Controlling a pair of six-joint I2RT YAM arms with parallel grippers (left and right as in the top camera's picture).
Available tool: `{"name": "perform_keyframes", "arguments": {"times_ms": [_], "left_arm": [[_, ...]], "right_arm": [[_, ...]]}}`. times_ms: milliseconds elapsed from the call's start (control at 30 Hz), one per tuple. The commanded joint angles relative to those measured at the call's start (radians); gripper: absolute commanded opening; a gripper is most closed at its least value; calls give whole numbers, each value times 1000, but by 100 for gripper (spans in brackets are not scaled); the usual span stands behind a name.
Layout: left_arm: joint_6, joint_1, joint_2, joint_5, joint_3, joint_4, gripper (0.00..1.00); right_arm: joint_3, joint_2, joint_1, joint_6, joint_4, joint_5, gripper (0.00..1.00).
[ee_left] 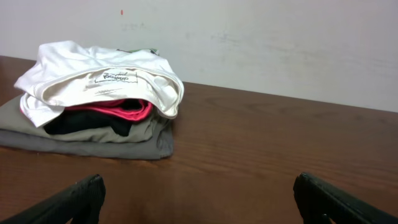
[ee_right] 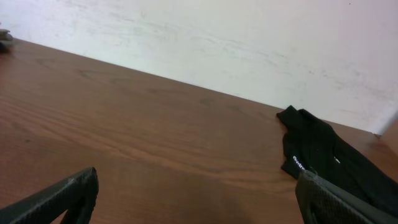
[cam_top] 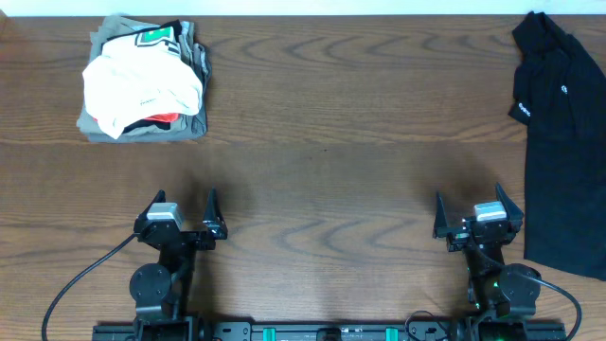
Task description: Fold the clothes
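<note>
A pile of folded clothes [cam_top: 144, 80] lies at the far left of the table, a white garment on top of red, black and grey ones; it also shows in the left wrist view [ee_left: 96, 96]. A black shirt [cam_top: 561, 142] lies unfolded along the right edge, its collar seen in the right wrist view [ee_right: 323, 155]. My left gripper [cam_top: 185, 201] is open and empty near the front left, fingers apart [ee_left: 199, 199]. My right gripper [cam_top: 469, 204] is open and empty near the front right, just left of the black shirt [ee_right: 199, 199].
The wooden table [cam_top: 322, 180] stretches between the two garment areas. A white wall [ee_left: 261, 37] stands behind the table's far edge. Cables run from both arm bases at the front edge.
</note>
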Motion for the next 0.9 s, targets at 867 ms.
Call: {"name": "perform_keyframes", "arguments": {"times_ms": [867], "left_arm": [[9,-2,-7,8,-12,-43,98]], "right_arm": [[-3,-6,-1,15,21,-29,99]]}}
